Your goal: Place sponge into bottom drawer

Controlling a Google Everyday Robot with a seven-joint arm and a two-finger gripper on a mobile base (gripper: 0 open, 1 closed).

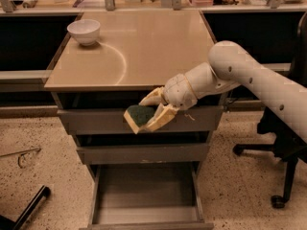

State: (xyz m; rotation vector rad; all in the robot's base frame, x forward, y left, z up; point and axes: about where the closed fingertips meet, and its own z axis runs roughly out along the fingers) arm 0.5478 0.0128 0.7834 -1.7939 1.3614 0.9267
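Observation:
The sponge (138,117), pale yellow foam with a dark green scrub face, is held in my gripper (149,113) in front of the top drawer's grey front, well above the floor. The gripper's cream fingers (161,119) are shut on it, one above and one below. The white arm comes in from the right. The bottom drawer (146,213) is pulled out below, a shallow grey tray with a bare floor, directly under the sponge.
A white bowl (84,31) stands at the back left of the tan cabinet top (144,47). Two shut grey drawers (139,153) sit above the open one. An office chair (283,171) stands at the right. A dark object (26,210) lies on the floor at lower left.

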